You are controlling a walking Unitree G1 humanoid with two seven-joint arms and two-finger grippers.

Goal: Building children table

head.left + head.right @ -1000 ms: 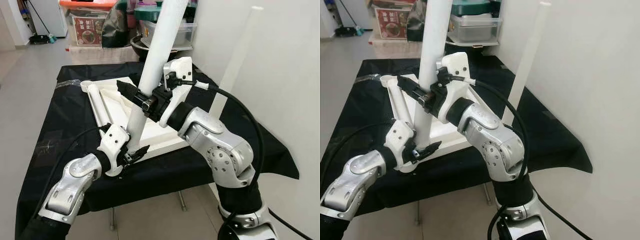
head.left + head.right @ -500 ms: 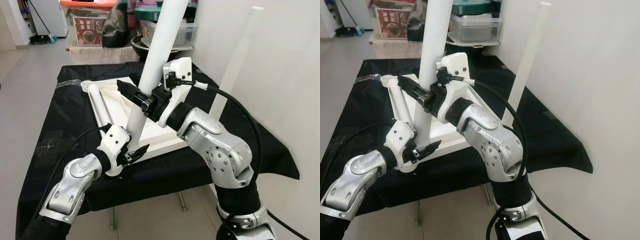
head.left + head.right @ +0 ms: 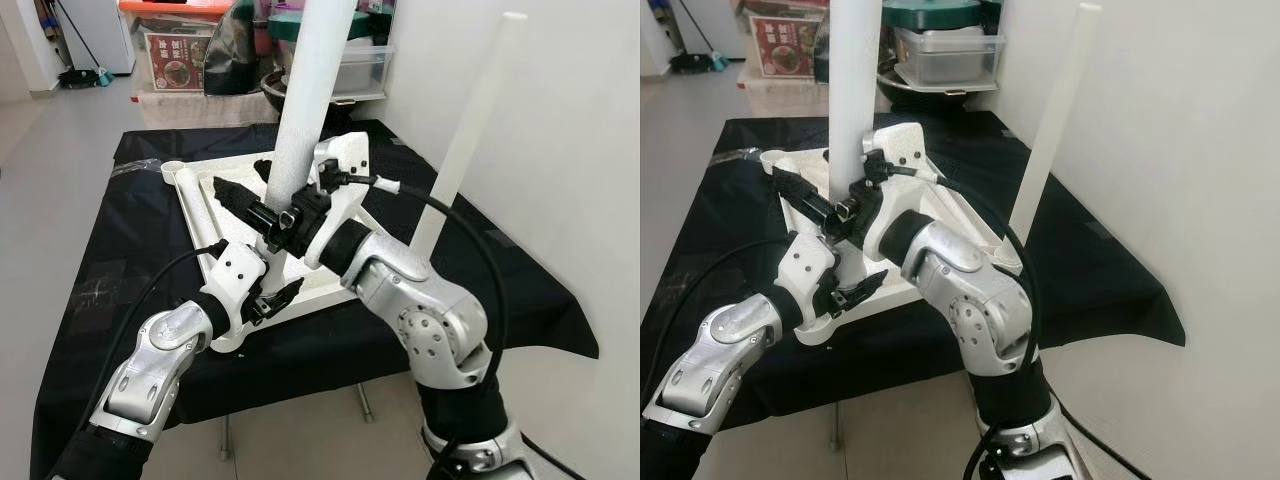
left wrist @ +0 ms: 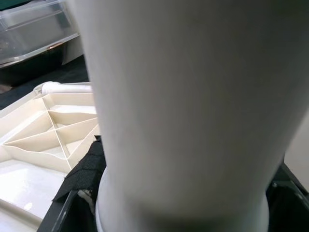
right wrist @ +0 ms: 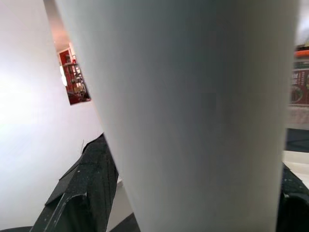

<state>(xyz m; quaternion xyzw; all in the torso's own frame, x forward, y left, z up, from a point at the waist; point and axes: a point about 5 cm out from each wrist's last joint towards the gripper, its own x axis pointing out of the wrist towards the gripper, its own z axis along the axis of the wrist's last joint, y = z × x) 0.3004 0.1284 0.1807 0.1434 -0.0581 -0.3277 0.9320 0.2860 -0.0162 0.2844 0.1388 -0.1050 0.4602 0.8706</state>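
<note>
Now both jaws clamp the table leg (image 3: 305, 95).

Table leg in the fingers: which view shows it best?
Left eye view: the table leg stands near upright with the left gripper low on it and the right gripper higher. Right eye view shows much the same. Both wrist views are mostly white close-ups.

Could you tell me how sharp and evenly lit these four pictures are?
Left eye view: sharp, daylit, the wall pale but not blown out. Right eye view: likewise sharp. Left wrist view: the leg looms close and soft, the tabletop ribs behind it crisper. Right wrist view: the leg blurred and grey in shade, the background bright.
</note>
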